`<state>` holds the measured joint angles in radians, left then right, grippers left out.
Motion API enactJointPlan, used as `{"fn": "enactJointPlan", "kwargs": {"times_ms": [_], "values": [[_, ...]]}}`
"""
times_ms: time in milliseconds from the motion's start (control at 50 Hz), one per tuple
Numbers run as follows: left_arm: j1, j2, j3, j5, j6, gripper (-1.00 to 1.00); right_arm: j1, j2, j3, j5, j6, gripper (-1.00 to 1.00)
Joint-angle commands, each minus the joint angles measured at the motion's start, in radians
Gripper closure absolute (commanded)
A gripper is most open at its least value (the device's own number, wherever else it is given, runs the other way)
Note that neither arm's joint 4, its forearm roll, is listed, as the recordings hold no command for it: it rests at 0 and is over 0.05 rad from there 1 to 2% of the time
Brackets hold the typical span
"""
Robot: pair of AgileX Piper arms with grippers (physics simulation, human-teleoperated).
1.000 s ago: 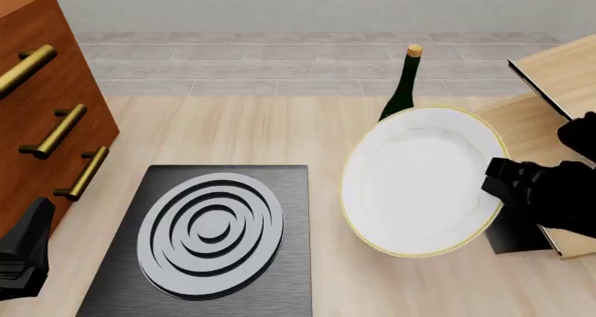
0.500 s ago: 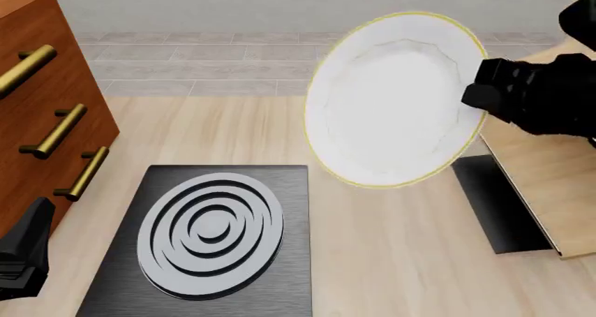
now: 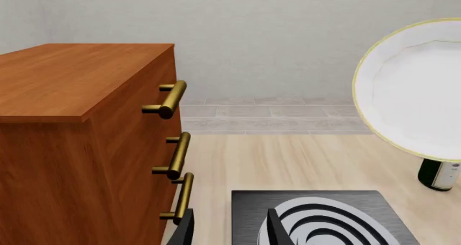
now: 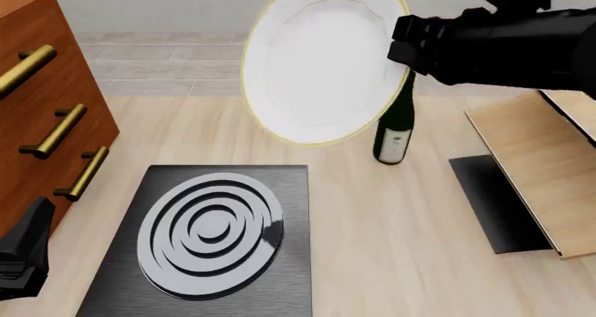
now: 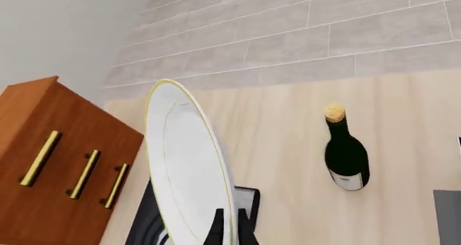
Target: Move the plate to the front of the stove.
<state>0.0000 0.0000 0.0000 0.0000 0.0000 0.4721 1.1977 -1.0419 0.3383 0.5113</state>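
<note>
The white plate with its gold rim hangs tilted on edge in the air, beyond the stove's far right corner. My right gripper is shut on its right rim; in the right wrist view the fingertips pinch the plate at its edge. Low at the centre-left of the table lies the dark stove with its silver ring burner. My left gripper rests at the stove's left by the cabinet, its fingers apart and holding nothing. The left wrist view shows the plate above the stove.
A wooden drawer cabinet with brass handles stands at the left. A dark green bottle stands upright just right of the plate. A black mat and a tilted wooden board lie at the right.
My right arm has carried the plate up and to the left, from over the bare table between the stove and the black mat to above the stove's far side. The bottle shows again. The left arm has stayed still.
</note>
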Motion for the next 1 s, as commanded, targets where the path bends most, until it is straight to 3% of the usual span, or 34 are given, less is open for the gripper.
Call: {"fn": "enactJointPlan", "kwargs": {"times_ms": [20, 580, 1000], "values": [[0.0, 0.0, 0.0, 0.0, 0.0, -1.0, 0.052, 0.108, -0.071, -0.109, -0.007, 1.0], [0.0, 0.0, 0.0, 0.0, 0.0, -1.0, 0.104, 0.517, -0.347, -0.26, -0.067, 1.0], [0.0, 0.0, 0.0, 0.0, 0.0, -1.0, 0.1, 0.702, -0.431, -0.404, 0.01, 1.0]]}}
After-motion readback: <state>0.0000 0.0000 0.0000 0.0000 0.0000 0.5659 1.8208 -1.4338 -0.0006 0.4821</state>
